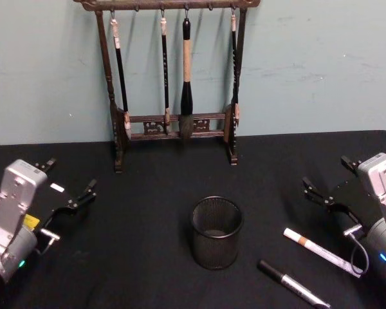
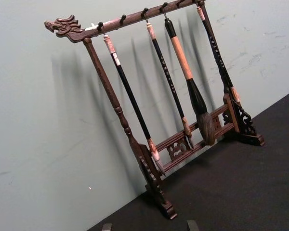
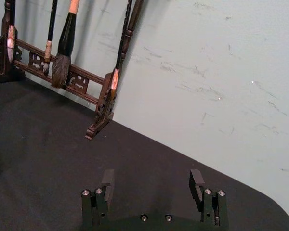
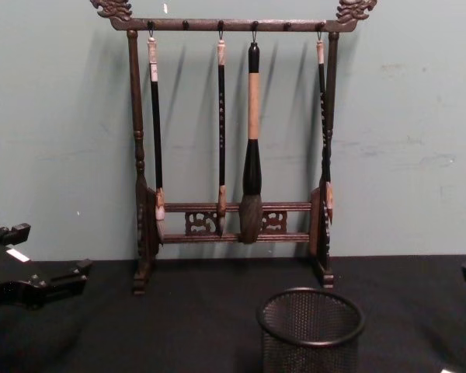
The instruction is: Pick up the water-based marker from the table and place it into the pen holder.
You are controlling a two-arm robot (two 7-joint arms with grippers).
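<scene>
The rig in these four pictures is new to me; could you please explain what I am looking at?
It is a robot with two arms, each ending in a two-fingered gripper. The head view looks down on a black table. The left gripper and right gripper hover at its sides, both open and holding nothing. Between them stands a mesh pen holder. A white marker and a black pen lie to its right, near the right gripper. A wooden brush rack stands at the back. The chest view sees the rack and holder from lower down. Each wrist view looks forward from an arm, past its own fingers, toward the rack.
</scene>
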